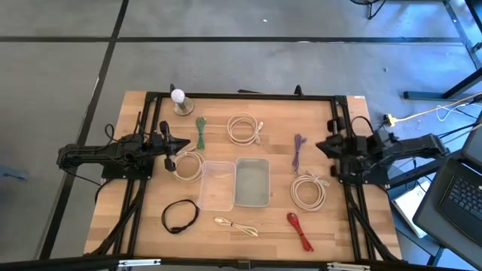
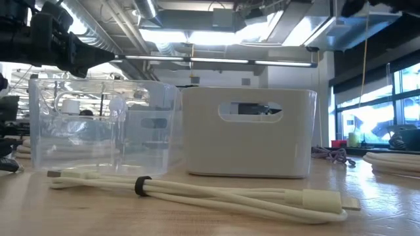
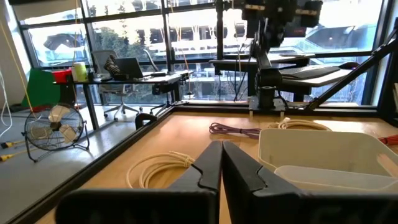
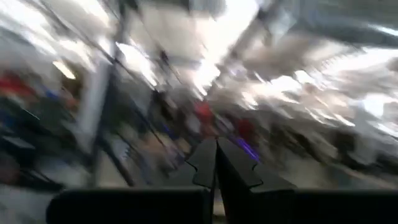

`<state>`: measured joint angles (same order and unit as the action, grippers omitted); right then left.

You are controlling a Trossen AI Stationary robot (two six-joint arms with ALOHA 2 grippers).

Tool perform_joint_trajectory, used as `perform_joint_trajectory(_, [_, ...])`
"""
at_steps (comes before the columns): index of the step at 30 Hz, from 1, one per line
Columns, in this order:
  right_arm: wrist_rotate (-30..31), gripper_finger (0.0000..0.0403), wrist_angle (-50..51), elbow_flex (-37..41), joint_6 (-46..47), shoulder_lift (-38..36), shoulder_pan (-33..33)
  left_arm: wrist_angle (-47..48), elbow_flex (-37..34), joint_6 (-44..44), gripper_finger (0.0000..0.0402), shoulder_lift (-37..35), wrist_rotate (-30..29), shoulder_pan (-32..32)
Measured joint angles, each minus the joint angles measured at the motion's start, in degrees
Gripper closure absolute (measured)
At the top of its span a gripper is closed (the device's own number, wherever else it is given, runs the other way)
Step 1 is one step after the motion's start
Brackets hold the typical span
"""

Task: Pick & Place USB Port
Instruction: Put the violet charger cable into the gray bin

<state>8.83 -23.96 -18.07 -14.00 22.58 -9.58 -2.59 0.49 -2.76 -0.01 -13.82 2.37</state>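
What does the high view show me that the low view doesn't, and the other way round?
Only the high view: the right gripper's fingers, shut and empty, plus the green cable, red cable and black cable.

Only the low view: the handle cutout in the white bin's end wall and the dark band around the cream cable.

Both: clear bin beside white bin, cream cable in front, purple cable.

Two dark, matte black arms are seen, each built of blocky jointed segments. Each is ended by a hand, the left hand (image 1: 183,142) and right hand (image 1: 321,146), with two tapered, pointed black fingers (image 3: 208,167).
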Motion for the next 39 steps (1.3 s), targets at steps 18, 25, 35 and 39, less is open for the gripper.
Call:
perform_joint_trajectory(18, [27.33,0.0384,79.05,-26.26,56.13,28.7,9.04,-0.22,-0.02,-2.52,0.0396,0.0,-0.15,-0.01])
perform_joint_trajectory(25, [19.54,0.0319,81.05,-22.9,65.41,30.19,9.94,-0.26,-0.02,-0.68,0.0395,0.0,-0.24,-0.02])
perform_joint_trajectory(35, [10.99,0.0224,68.57,-15.93,73.82,38.55,13.58,-0.76,-0.01,6.85,0.0398,0.0,-0.47,-0.01])
perform_joint_trajectory(39, [6.09,0.0208,62.22,-14.21,73.76,42.77,15.44,-0.68,-0.02,8.01,0.0394,0.0,-0.46,-0.02])
